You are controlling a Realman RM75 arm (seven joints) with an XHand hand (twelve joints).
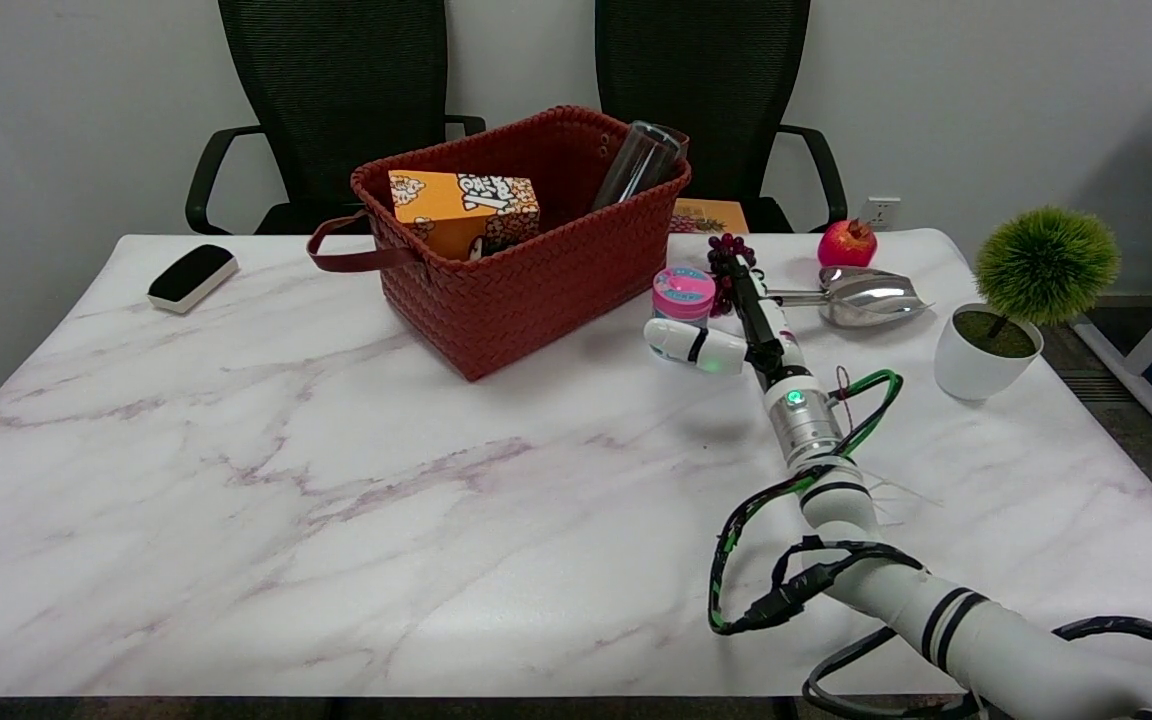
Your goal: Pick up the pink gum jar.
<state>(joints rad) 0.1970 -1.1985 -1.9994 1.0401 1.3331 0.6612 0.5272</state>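
Observation:
The pink gum jar [683, 293], with a pink lid and a light blue label, stands upright on the marble table [336, 480] just right of the red basket. My right hand [736, 325] reaches in from the lower right and sits close against the jar's right and near sides. Its white thumb [694, 345] lies just in front of the jar, and the black fingers [744, 290] stretch past the jar's right side. The fingers are spread, and I see no grip on the jar, which still rests on the table.
A red woven basket [536, 290] holding an orange box [461, 208] and a clear tube [636, 165] stands left of the jar. Dark grapes [724, 247], a pomegranate [847, 243], a metal scoop [871, 297] and a potted plant [996, 345] lie to the right. A black eraser [192, 277] sits far left.

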